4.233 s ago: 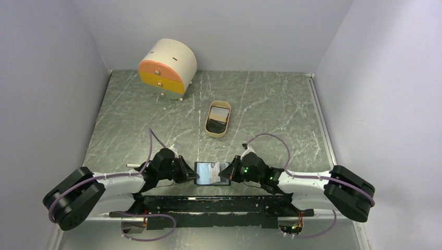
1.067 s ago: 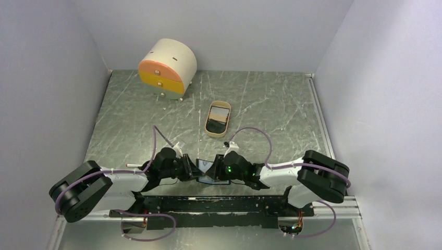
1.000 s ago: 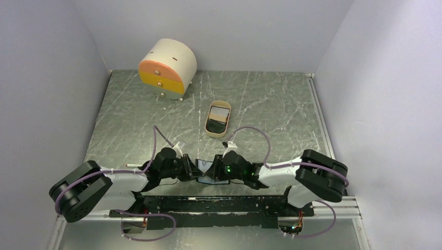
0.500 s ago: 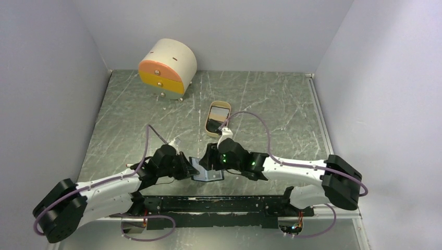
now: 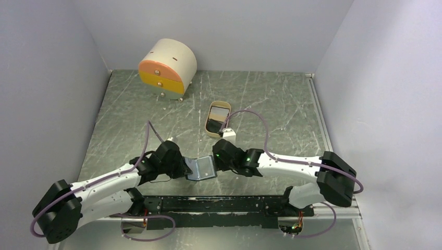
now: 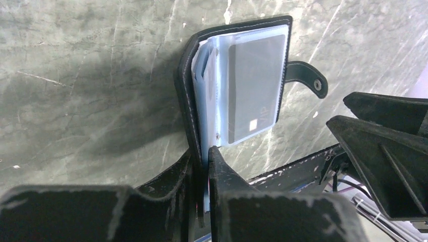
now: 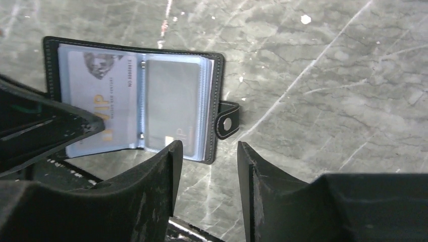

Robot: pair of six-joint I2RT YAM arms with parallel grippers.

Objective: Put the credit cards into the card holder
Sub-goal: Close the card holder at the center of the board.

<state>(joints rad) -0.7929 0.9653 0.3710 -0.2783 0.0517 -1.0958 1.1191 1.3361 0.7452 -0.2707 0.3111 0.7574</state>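
The card holder (image 6: 237, 85) is held open off the table, black cover outside and clear blue sleeves inside. My left gripper (image 6: 203, 157) is shut on its left cover and sleeve edges. A grey credit card (image 7: 174, 108) and a light one marked VIP (image 7: 96, 101) sit in the sleeves. The snap tab (image 7: 228, 126) sticks out to the right. My right gripper (image 7: 207, 151) is open just beside the holder's tab edge, with nothing between its fingers. From above, the holder (image 5: 200, 167) hangs between the left gripper (image 5: 181, 166) and the right gripper (image 5: 216, 159).
A tan oval tray (image 5: 215, 134) lies behind the grippers with dark and light flat things inside. A round cream drawer box (image 5: 167, 65) with orange and yellow fronts stands at the back left. The black base rail (image 5: 219, 205) runs along the near edge.
The left gripper has carried the card holder a little left and away from the near rail. The right gripper has come off the holder's right half and stands open beside it.
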